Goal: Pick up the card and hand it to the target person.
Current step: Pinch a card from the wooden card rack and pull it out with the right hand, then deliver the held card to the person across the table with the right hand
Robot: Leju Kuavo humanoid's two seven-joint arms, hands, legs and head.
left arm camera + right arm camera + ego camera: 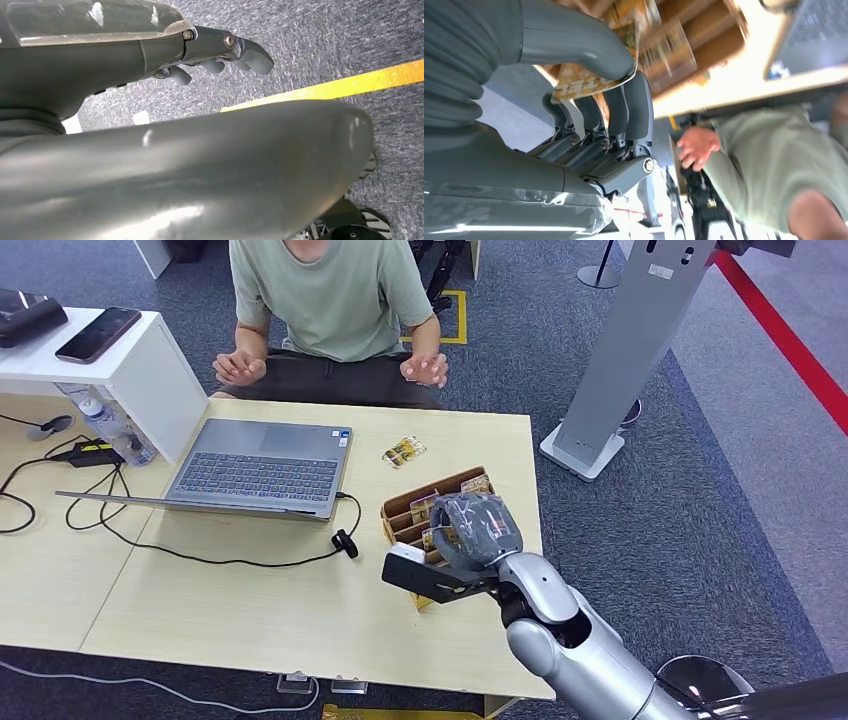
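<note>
right hand [589, 100]: we see thumb and dark fingers [636, 115] pinching a yellow printed card [574, 85], arm bent in over the brown cardboard slotted box [420, 510] | left hand [220, 50]: fingers open, holding nothing, hanging over grey carpet | bench [250, 610]: open grey laptop [260, 470] | person in green shirt [330, 290] seated beyond

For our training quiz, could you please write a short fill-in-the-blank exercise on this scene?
1. The right hand pinches a ___ over the wooden box.
2. One loose card lies on the table between the box and the ___.
3. The open ___ sits beside the box.

Missing: card; person; laptop
</note>
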